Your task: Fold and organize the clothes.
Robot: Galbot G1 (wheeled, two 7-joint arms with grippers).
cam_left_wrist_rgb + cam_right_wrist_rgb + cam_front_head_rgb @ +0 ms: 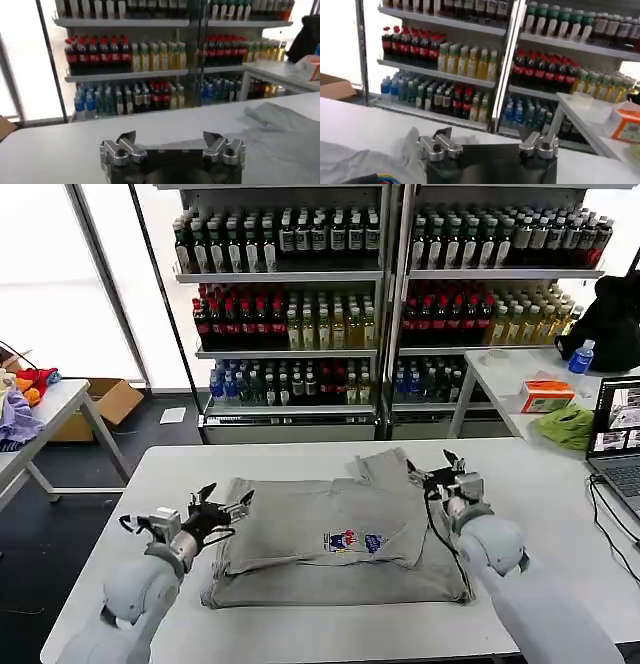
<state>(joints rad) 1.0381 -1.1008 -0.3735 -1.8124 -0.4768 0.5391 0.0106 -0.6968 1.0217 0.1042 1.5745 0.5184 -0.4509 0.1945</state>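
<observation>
The white table (300, 624) carries a grey shirt (330, 539), lying in the middle partly folded, 1 sleeve turned at the top right. The step in hand looks like the next fold, which likely calls for gripping both side edges. The left gripper (222, 509) hovers at the shirt's left edge, jaws wide and empty; the right gripper (437, 472) hovers near the upper right corner, likewise spread. Drink shelves (380, 294) stand well behind, and a laptop (618, 434) sits aside; nothing blocks the move.

Light grey shirt (330, 534) with a red-and-blue chest print on a white table (560, 484).
</observation>
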